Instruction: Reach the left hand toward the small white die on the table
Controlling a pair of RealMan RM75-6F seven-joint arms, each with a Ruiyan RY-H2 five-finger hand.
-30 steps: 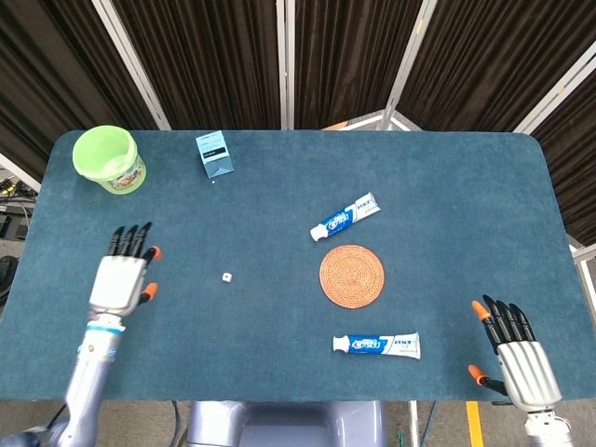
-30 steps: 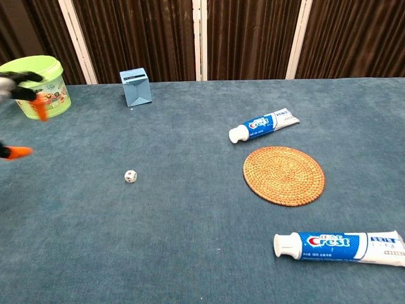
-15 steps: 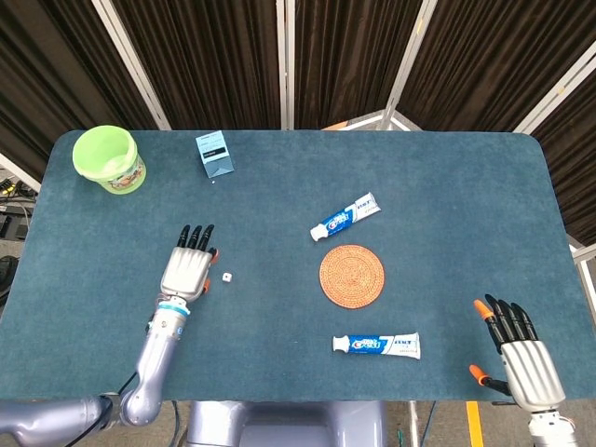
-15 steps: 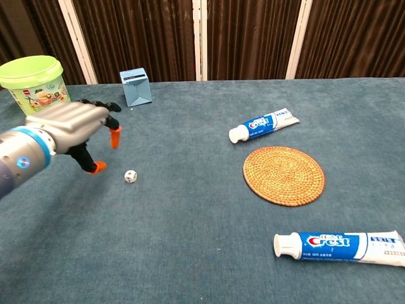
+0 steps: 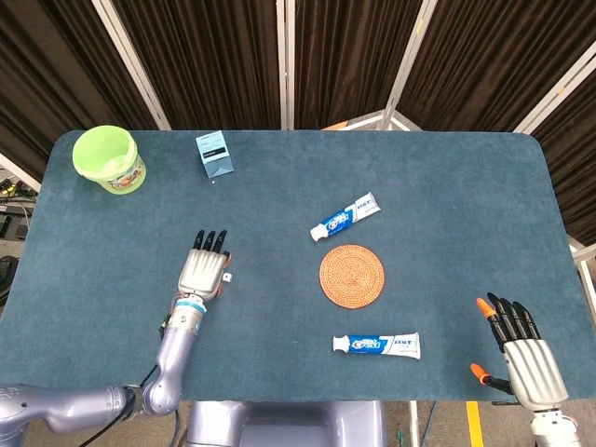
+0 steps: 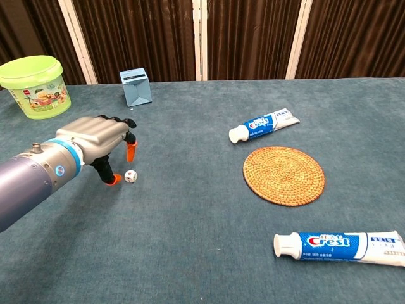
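White die point(image 6: 130, 177) sits on the blue felt table point(image 6: 190, 240), well to the left of the woven coaster point(image 6: 284, 175) and about level with it. Left hand point(image 6: 98, 140) hangs over the felt just left of the die, palm down, fingers apart and curled downward, gripping nothing. One orange fingertip point(image 6: 131, 152) hangs right above the die, another point(image 6: 113, 180) is down at the felt just beside it on the left; can't tell whether either touches the die. In the head view the die shows almost whole just beside the left hand's right edge. Right hand point(image 5: 524, 358) is far right of the coaster point(image 5: 352, 276) and nearer the front table edge, flat, fingers spread, empty; chest view doesn't show it. One toothpaste tube point(image 6: 264, 125) lies just behind the coaster, angled, cap to the left. Second toothpaste tube point(image 6: 338, 246) lies in front of the coaster toward the near edge, cap to the left. Blue box point(image 6: 135, 87) stands far behind and left of the coaster, near the back of the table. Green bucket point(image 6: 36, 85) stands further left of that, at the back left corner.
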